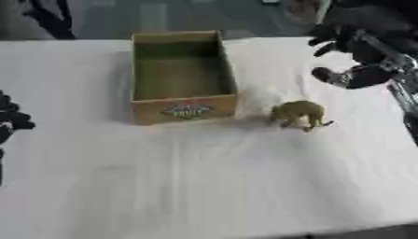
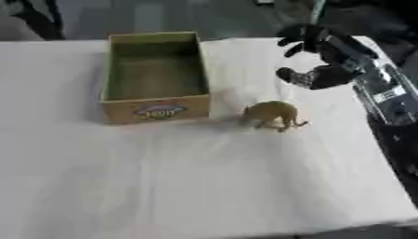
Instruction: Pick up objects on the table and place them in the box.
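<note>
table (image 1: 204,186): white cloth cover, a few creases, fills most of the view
box (image 1: 184,110): open cardboard box, far-centre, nothing visible inside, printed label on the near wall
right hand (image 2: 314,58): above the table's far right, fingers and thumb spread apart, holding nothing — up and behind the toy, clear of it
left hand (image 1: 10,116): only dark fingers at the left edge, can't tell if open or closed
toy animal (image 1: 299,113): small olive-yellow four-legged figure, standing on the cloth just right of the box's near corner, not touching it
handling: looks light, rigid plastic, likely smooth — thin legs and tail poor holds; pinch across the body from above
</note>
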You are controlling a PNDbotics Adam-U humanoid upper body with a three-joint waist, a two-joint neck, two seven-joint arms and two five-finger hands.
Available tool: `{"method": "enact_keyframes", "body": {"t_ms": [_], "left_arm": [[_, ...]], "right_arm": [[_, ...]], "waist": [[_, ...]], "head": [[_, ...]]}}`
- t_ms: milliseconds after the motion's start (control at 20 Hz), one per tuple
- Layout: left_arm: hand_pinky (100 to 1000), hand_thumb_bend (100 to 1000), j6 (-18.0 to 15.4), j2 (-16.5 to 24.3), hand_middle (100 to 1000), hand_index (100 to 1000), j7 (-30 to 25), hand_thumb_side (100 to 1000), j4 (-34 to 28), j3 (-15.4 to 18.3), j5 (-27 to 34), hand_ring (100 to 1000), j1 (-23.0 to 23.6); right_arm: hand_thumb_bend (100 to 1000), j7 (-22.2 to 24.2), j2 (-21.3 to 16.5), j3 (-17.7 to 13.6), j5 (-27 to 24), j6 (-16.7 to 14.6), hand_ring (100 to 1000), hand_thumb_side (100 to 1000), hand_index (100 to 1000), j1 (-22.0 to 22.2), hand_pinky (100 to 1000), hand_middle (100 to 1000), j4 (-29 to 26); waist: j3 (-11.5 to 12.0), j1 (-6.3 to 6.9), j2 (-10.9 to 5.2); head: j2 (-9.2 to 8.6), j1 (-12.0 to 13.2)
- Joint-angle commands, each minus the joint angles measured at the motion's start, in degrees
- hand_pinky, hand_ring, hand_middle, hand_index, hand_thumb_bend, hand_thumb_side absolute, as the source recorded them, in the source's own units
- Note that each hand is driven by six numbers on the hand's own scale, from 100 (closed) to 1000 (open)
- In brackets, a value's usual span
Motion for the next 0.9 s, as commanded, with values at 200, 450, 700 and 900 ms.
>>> {"method": "enact_keyframes", "body": {"t_ms": [200,450,700,900], "left_arm": [[539,388,-0.06,1.29,503,605,-0.22,457,-0.63,0.42,0.03,518,-0.26],[539,389,-0.06,1.36,503,605,-0.19,457,-0.64,0.43,0.00,518,-0.22],[539,389,-0.06,1.42,503,605,-0.21,455,-0.66,0.43,0.01,518,-0.25],[539,389,-0.03,1.42,503,605,-0.22,456,-0.65,0.43,0.04,518,-0.20]], "right_arm": [[456,1.51,-2.64,0.00,5.35,-0.08,898,306,869,-1.67,801,859,2.44],[458,1.70,-2.79,0.50,11.36,-0.60,916,333,880,-2.42,828,874,3.56],[459,2.24,-2.42,1.27,17.07,-1.22,925,363,887,-2.70,842,880,4.47],[462,2.90,-1.94,1.96,20.21,-1.77,925,389,889,-2.60,847,877,5.49]], "waist": [[0.07,-0.10,-1.03],[0.12,-0.20,-1.07],[0.19,-0.18,-1.10],[0.24,-0.12,-1.13]], "head": [[0.10,-0.07],[0.16,-0.13],[0.17,-0.14],[0.19,-0.22]]}}
